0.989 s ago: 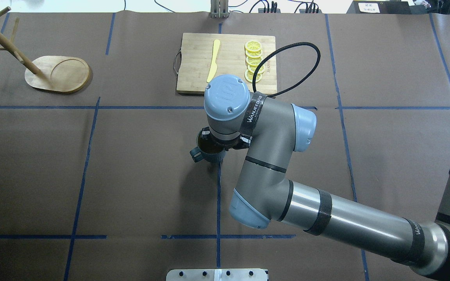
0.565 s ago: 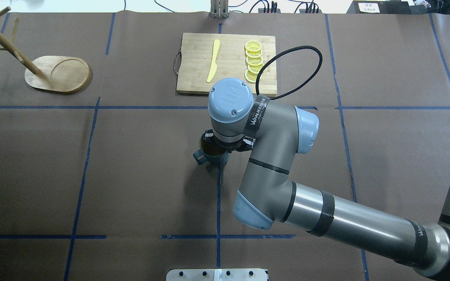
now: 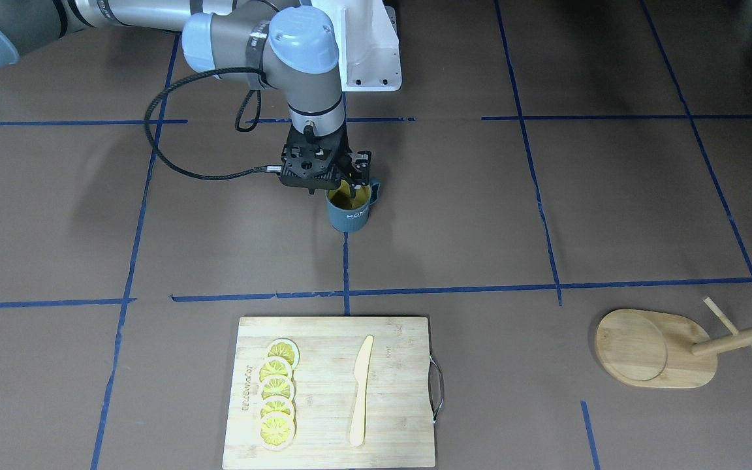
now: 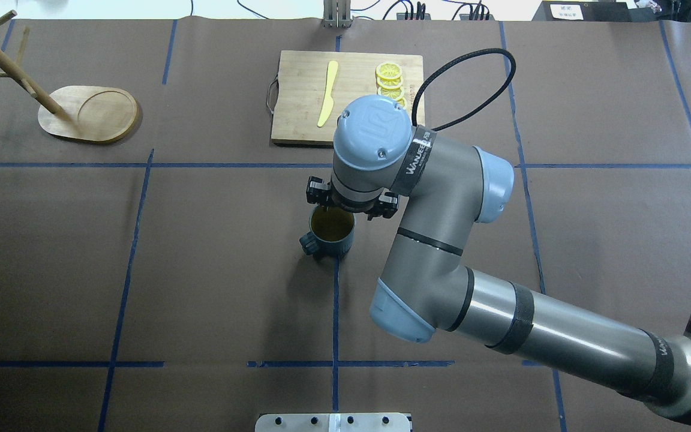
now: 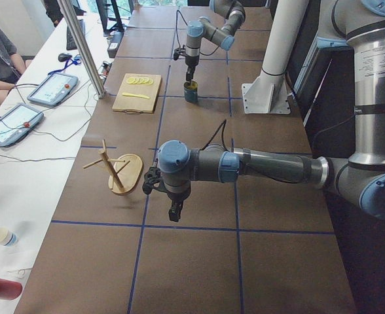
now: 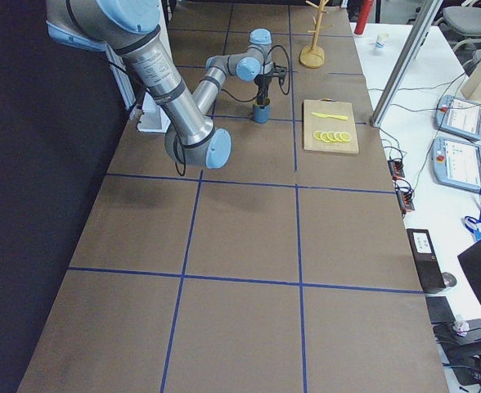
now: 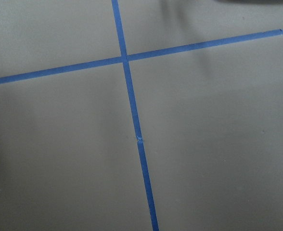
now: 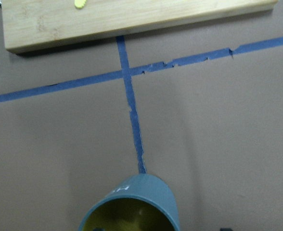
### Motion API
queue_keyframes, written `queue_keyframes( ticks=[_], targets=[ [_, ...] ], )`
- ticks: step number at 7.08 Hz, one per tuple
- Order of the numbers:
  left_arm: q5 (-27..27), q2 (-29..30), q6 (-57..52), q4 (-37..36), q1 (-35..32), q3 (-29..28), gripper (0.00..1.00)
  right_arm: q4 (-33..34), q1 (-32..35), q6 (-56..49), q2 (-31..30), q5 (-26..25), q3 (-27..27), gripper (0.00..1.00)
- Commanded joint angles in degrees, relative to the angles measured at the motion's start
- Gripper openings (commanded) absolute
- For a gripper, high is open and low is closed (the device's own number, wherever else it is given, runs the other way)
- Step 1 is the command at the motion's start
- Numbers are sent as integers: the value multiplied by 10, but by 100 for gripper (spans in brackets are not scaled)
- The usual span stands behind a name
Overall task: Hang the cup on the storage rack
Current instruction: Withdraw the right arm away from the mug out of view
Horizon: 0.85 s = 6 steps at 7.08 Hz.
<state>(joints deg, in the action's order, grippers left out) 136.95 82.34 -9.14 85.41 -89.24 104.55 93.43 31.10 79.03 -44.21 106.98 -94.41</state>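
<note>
Item under inspection: the dark teal-grey smooth cup with yellow interior and white lettering (image 3: pixel 350 215) stands upright near the centre of the tabletop, on a strip of blue tape (image 8: pixel 132 115). Its loop handle (image 4: pixel 308 243) faces the tabletop's left end, which is the side the rack occupies. The right pincer (image 3: pixel 355 177) hangs directly above the cup, pointing straight down with its fingers just above the rim. The open fingers are just above the yellow mouth, which would suit a grip on the wall that leaves the handle free for a peg. The fingers are opening and not pressed on that wall; the right wrist view shows the cup's rim at its lower edge. The light bamboo storage rack with oval base, post and thin cross pegs (image 4: pixel 105 114) stands near the far left corner, well apart from the cup, with nothing hung on it. The left pincer (image 5: pixel 174 212) hovers over bare tabletop near the rack end, probably placed to receive the cup, though whether it is open or closed cannot be told. A rectangular bamboo cutting board (image 3: pixel 395 365) bearing lemon slices (image 3: pixel 277 405) and a yellow knife (image 3: pixel 361 391) lies at the middle of the far edge, outside the likely carrying path. Judgement: the cup is not yet hung and the transfer is pending.
</note>
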Motion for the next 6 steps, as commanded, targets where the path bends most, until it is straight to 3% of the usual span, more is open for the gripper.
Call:
queue_keyframes(
  ticks=[1,6],
  targets=[
    [-2,0,-1,0,0,7,100,53,47,-85,-11,42,-43,99],
    [-1,28,4,38,3,-9,100,54,193,-319,-124,146,-80,99]
  ],
)
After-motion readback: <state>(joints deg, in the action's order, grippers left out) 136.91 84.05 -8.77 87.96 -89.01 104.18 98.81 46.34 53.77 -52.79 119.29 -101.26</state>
